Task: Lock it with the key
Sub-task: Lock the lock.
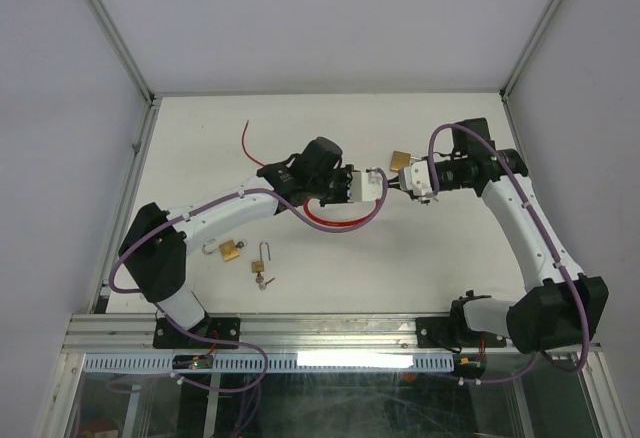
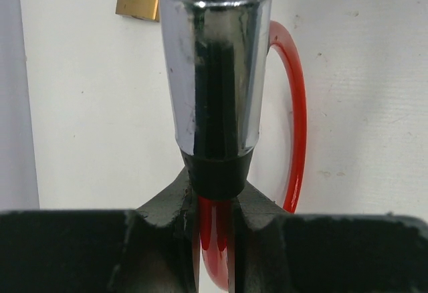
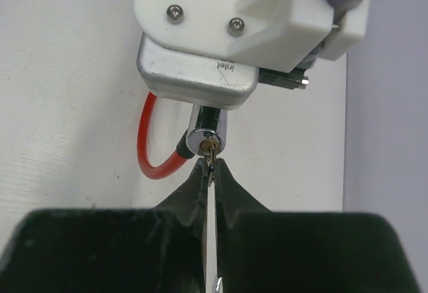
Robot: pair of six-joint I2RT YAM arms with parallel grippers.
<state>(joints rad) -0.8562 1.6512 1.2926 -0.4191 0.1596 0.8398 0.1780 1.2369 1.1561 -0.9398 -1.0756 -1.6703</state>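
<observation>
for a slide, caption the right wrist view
Right pincer holds key tip at chrome lock cylinder, red cable looping beside it

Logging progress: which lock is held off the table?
The chrome cylinder lock with red cable, clamped in the left pincer; the brass padlocks lie on the table.

The left arm (image 1: 225, 206) and right arm (image 1: 525, 228) are built of white links and black joints, purple cables (image 1: 112, 276) are strung alongside, and the right tool (image 3: 209, 167) is black
</observation>
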